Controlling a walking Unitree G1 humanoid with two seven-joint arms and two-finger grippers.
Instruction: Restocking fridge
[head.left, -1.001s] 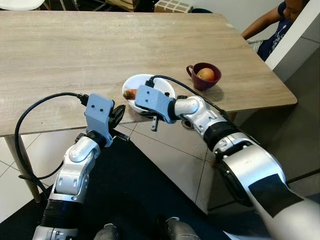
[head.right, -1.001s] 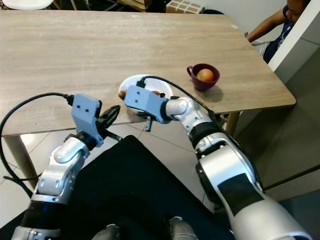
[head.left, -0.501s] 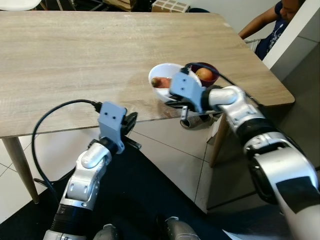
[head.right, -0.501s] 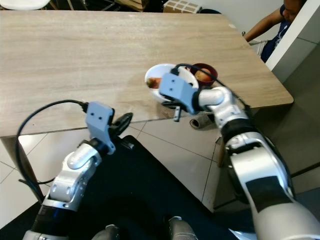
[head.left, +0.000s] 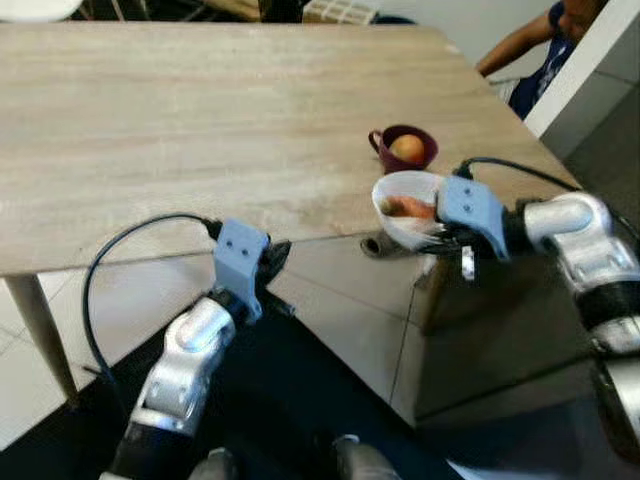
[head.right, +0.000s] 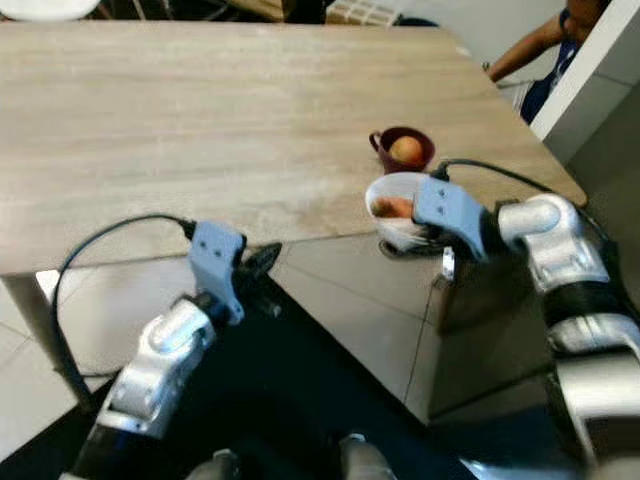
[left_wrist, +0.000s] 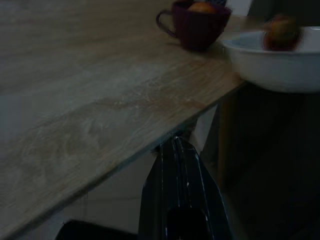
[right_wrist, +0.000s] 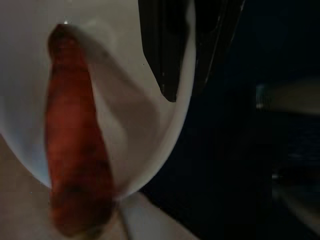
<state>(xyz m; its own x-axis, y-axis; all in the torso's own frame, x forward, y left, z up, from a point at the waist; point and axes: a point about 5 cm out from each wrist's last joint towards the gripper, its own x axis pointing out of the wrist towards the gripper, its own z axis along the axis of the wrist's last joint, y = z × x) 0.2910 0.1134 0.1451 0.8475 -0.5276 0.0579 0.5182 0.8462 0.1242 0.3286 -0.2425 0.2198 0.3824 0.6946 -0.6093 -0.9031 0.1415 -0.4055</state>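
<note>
1. Two black fingers of your right gripper (right_wrist: 182, 50) are clamped on the rim of the round white ceramic bowl (head.left: 400, 215), one finger inside the wall and one outside, as the right wrist view shows.
2. Your right gripper holds that bowl in the air past the table's near edge, over the tiled floor (head.left: 330, 300) rather than on the tabletop.
3. You have an orange-red carrot-like piece of food (right_wrist: 75, 150) lying along the inside of the bowl, reaching from its bottom up toward the rim; from the head views it reads as an orange lump (head.right: 393, 207) against the white.
4. Your right arm (head.left: 580, 240) comes in from the right with its black cable arching over the wrist housing.
5. Just beyond the bowl you will see the small dark maroon mug (head.left: 403, 150), standing upright on the light wooden table (head.left: 180, 120) near its right corner, with a round orange-yellow fruit (head.left: 407, 148) inside it. Bowl and mug are close but apart.
6. Your left gripper (left_wrist: 182, 165) is just in front of the table's near edge, its fingers closed together with nothing between them.
7. You have a person in dark blue clothing (head.left: 535, 75) at the far right, behind the table's corner, one arm reaching toward it.
</note>
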